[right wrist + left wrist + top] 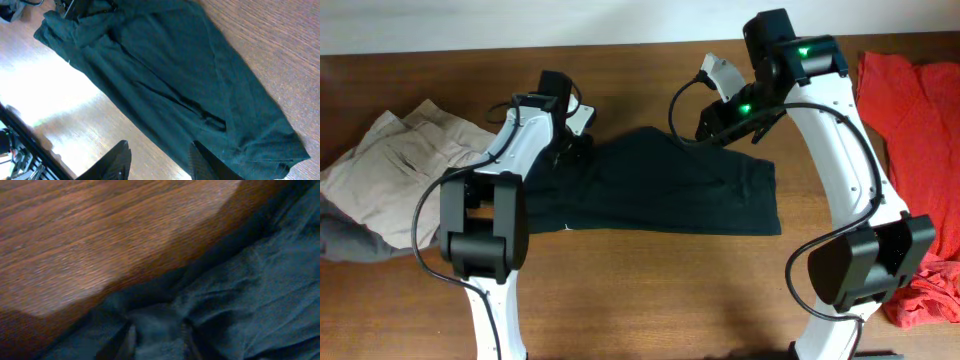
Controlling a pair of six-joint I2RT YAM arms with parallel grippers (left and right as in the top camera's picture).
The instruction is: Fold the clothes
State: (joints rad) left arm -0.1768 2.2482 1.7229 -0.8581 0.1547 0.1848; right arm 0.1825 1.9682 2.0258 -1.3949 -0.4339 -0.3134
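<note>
Beige trousers (390, 165) at left, red garments (910, 110) at right, both apart from the dark green T-shirt (670, 190) spread crosswise in the middle of the table (640, 300). Bent low onto its left end, left gripper (572, 150), fingers (129, 341) straddling bunched cloth; cannot tell whether clamped. Hovering at its far edge, right gripper (715, 125), fingers (117, 160) spread, empty. Bare wood along the near edge.

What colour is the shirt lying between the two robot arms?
The shirt is plain dark green, with no pattern. The overhead view shows it best.

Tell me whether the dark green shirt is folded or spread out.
Partly folded: dark green shirt lies in a flat band, layers overlapping, one end bunched.
</note>
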